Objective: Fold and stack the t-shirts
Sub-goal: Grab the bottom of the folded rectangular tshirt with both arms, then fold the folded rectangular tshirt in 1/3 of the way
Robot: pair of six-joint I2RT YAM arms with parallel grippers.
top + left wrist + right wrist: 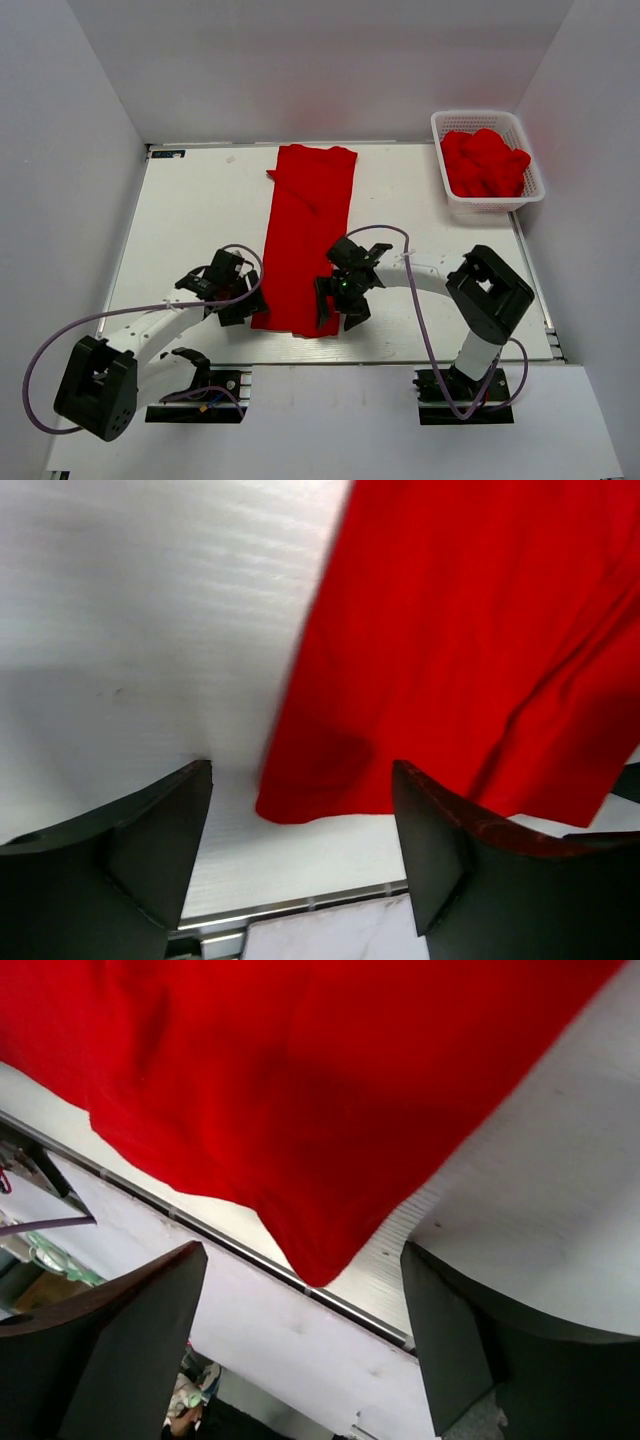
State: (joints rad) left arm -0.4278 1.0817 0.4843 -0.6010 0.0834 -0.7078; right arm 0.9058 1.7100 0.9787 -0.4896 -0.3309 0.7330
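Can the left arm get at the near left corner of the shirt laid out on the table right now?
Probably yes. The left hand hangs open right at that corner of the shirt, with the shirt's edge between its fingers; the right hand is at the other corner.

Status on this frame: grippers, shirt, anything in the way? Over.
Left gripper and right gripper open, one at each near corner, nothing held. Red t-shirt folded into long strip. More red shirts in white basket, far right; nothing blocking.
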